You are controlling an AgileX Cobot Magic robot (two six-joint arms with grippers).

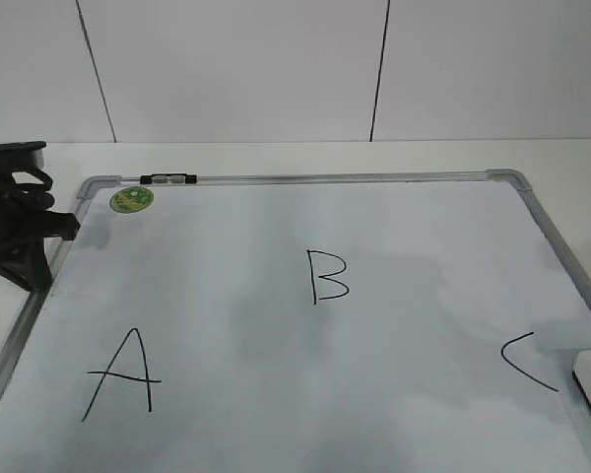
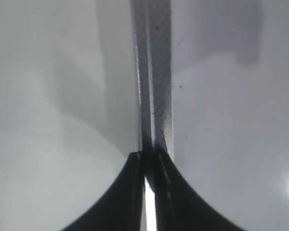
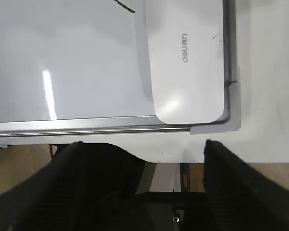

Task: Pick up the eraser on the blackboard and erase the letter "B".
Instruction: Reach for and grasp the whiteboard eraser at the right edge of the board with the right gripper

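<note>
- The blackboard [image 1: 276, 394] lies flat on the surface [image 1: 305, 156]; we see a white writing face in a grey frame, with "A" [image 1: 123, 374] toward its near left, the letter "B" [image 1: 327, 276] about in the middle, and "C" [image 1: 527, 360] toward the near right edge.
- The eraser [image 3: 185, 57] lies in the board's near right corner, against the right frame and close to the near frame; its long axis runs along the right edge, printed top up.
- We judge that the pickup has not begun: nothing is held and the "B" is whole.
- The right end effector [image 3: 142, 159] is wide open and empty, just off the near edge, short of the eraser.
- The left end effector [image 2: 148, 192] sits at the board's left edge, fingers all but together with only a thin slit, holding nothing.
- Next, we think the right one must move over the eraser and close across its short width.
</note>
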